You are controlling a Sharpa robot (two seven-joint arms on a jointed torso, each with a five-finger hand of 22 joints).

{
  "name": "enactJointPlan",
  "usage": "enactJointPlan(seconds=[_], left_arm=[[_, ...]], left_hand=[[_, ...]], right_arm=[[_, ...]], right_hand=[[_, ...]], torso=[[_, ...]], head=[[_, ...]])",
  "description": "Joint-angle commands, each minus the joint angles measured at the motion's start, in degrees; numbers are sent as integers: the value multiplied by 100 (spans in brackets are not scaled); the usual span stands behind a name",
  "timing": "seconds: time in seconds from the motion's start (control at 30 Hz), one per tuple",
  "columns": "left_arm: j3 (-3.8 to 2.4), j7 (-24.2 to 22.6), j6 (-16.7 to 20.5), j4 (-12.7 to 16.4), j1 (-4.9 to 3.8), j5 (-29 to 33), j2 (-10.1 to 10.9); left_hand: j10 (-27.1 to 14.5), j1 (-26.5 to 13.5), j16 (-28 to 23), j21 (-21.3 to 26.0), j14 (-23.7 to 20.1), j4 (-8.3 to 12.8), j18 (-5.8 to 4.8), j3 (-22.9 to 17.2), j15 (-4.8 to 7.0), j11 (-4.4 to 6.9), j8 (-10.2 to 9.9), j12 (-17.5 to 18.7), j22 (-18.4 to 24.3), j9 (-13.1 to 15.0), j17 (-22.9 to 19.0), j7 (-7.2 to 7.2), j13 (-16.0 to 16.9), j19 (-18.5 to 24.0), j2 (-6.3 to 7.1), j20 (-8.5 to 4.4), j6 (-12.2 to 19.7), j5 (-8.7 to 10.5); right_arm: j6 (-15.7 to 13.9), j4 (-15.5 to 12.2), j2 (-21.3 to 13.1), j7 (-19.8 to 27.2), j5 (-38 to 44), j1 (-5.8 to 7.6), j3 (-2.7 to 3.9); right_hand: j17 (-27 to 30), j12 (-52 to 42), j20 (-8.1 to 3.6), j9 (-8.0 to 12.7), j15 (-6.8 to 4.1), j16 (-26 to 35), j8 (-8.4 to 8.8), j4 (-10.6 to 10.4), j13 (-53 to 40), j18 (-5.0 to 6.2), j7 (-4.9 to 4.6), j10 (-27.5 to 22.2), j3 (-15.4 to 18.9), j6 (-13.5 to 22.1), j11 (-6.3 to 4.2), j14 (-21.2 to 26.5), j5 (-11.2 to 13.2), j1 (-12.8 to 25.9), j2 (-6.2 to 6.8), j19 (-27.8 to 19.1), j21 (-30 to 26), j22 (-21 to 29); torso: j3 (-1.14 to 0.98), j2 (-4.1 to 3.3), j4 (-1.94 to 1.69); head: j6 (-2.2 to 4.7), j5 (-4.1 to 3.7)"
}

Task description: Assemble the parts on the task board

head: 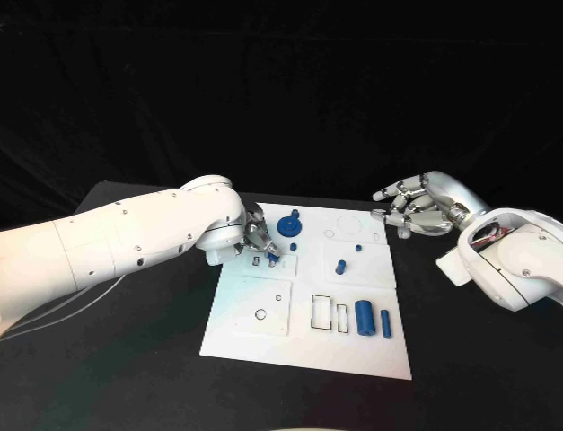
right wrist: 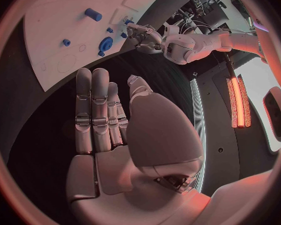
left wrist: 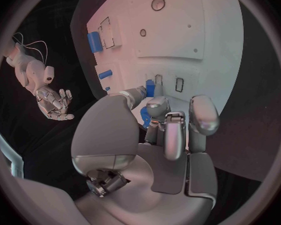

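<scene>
The white task board (head: 310, 296) lies mid-table. My left hand (head: 255, 239) hovers over the board's left middle and pinches a small blue part (head: 272, 257) in its fingertips. In the left wrist view that blue part (left wrist: 149, 88) sits just by a narrow rectangular slot (left wrist: 158, 80). A blue gear-like part (head: 292, 224) stands on the board just behind the hand. My right hand (head: 410, 208) floats off the board's far right corner, fingers partly curled and holding nothing; its palm (right wrist: 109, 115) faces the board (right wrist: 59, 35).
A short blue peg (head: 341, 266) and a tiny blue piece (head: 359, 245) lie mid-board. A thick blue cylinder (head: 364, 316) and a thinner one (head: 386, 321) lie at the near right, beside two rectangular outlines (head: 321, 310). Black table surrounds the board.
</scene>
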State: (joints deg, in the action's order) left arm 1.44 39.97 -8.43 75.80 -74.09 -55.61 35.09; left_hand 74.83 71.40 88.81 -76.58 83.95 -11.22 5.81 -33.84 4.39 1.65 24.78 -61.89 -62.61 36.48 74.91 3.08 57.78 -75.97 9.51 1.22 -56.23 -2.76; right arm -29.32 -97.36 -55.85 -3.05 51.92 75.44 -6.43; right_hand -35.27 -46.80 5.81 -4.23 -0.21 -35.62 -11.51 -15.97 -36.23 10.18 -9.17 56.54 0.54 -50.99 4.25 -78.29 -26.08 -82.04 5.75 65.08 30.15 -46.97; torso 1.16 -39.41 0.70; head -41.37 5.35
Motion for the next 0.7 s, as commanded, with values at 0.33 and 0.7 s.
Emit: enactJointPlan(seconds=[0.33,0.7], left_arm=[[-2,142,-10,-55,67,-307,-66],[-2,171,-160,-47,93,-324,-41]], left_hand=[[71,-62,27,-43,563,344,-38,-379,56,12,52,-41,-47,27,1370,-80,33,-62,12,-24,-100,-23],[87,-89,26,-51,563,379,-41,-412,62,20,67,-57,-60,46,1370,-90,49,-70,19,-28,-116,-23]], right_arm=[[29,3,18,67,36,-8,-1],[75,13,17,44,36,-9,-1]], right_hand=[[-5,38,27,10,21,69,-30,2,37,24,-12,-59,-22,1,13,19,-40,8,17,19,-66,27],[-5,40,28,10,21,77,-31,1,42,24,-12,-61,-23,1,14,21,-41,9,17,18,-72,30]], torso=[[-4,-6,6],[-2,-3,2]], head=[[-6,7],[-11,18]])
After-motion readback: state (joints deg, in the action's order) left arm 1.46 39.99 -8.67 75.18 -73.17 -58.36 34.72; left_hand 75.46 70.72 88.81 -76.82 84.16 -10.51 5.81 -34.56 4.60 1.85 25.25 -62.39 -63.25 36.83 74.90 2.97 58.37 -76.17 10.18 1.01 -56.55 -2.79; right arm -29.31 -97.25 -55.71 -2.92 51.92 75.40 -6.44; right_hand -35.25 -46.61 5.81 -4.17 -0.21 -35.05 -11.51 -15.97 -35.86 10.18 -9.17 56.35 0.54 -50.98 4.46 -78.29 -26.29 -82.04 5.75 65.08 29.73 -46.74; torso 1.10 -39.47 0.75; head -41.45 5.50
